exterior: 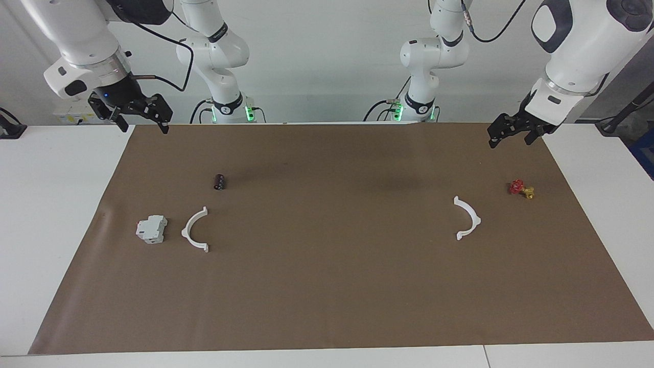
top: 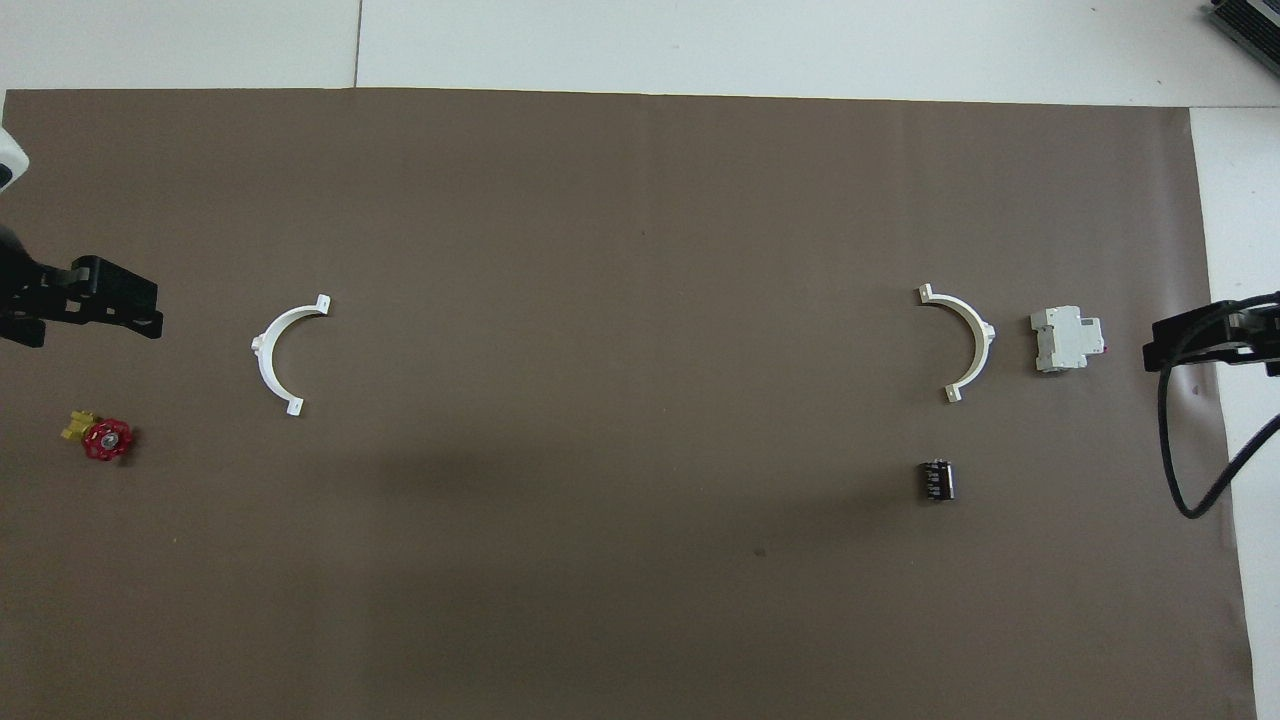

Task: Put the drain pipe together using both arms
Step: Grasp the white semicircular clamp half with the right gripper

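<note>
Both hands raised and empty, left hand (exterior: pixel 511 134), right hand (exterior: pixel 140 118), half-rings (exterior: pixel 196 229) apart

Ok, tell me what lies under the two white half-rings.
Each thin white plastic half-ring lies flat on the brown paper sheet covering the white table. Nothing else shows under them; the tabletop beneath is hidden by the sheet.
</note>
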`<state>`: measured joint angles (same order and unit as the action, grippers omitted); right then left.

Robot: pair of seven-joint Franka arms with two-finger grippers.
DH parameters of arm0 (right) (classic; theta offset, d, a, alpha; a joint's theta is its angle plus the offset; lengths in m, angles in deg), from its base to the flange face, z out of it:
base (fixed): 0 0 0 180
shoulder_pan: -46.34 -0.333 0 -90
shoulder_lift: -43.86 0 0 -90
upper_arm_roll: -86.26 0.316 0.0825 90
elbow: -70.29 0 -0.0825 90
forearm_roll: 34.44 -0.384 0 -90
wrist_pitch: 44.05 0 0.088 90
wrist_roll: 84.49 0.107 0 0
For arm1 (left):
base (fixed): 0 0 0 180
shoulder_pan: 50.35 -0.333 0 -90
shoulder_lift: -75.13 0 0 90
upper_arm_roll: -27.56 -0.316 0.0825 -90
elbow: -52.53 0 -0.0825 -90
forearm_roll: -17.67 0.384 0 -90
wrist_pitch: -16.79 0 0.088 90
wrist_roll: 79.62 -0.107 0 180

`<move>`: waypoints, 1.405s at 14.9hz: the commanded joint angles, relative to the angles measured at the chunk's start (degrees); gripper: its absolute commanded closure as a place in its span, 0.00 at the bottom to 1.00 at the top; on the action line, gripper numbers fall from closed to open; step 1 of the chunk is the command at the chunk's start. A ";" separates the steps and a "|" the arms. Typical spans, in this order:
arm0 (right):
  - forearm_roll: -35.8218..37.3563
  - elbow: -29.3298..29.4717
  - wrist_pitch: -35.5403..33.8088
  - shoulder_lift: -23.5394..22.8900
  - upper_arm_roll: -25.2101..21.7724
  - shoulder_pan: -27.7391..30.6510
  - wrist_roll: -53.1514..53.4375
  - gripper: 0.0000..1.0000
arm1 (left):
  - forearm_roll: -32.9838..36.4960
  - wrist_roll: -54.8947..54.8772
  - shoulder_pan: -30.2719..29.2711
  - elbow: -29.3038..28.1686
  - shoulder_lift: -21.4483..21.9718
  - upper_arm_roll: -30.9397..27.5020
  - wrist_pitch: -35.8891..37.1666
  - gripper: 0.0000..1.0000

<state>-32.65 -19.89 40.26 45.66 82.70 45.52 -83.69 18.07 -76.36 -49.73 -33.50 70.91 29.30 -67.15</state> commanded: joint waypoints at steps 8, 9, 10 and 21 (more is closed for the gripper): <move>-1.00 -7.97 8.82 3.63 0.40 0.39 -0.71 0.00 | -0.75 -0.45 -0.79 -3.17 2.46 0.10 -2.80 0.00; -1.00 -9.91 12.59 3.64 0.40 0.21 -1.85 0.00 | -0.84 -0.54 -0.79 -3.18 2.46 0.10 -2.89 0.00; -1.09 -12.54 16.72 3.29 0.40 0.21 -3.34 0.00 | -0.84 -0.54 -0.79 -3.52 2.46 0.10 -2.89 0.00; -12.07 -25.39 49.17 -14.36 0.31 2.23 -34.44 0.00 | -1.54 -3.17 -0.79 -4.41 2.98 0.02 -2.89 0.00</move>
<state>-43.03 -42.97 85.55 32.85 82.61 46.86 -113.14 17.54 -78.60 -49.95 -35.00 71.62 29.23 -68.80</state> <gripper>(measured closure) 0.000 0.000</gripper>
